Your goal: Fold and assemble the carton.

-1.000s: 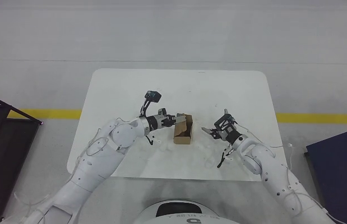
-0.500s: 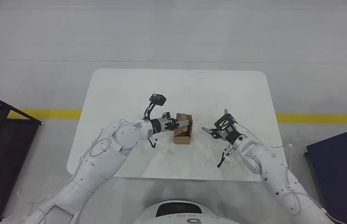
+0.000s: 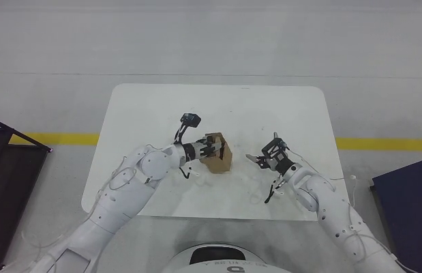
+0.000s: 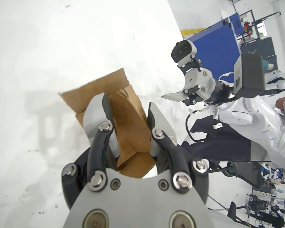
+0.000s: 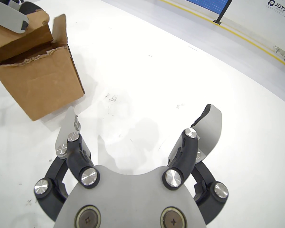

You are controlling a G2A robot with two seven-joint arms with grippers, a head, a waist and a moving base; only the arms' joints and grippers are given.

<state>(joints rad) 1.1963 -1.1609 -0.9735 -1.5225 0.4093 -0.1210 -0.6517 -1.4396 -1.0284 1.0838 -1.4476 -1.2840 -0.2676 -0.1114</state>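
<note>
One tilted carton (image 5: 38,84) held by left claw (image 4: 127,102).

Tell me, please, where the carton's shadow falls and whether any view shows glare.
Right wrist view: the carton throws a soft grey shadow on the table at its base, with a brighter sheen beside it. Left wrist view: a faint shadow lies beside the carton, and the far room glares white. Top view: the light is even, with hardly any shadow.
</note>
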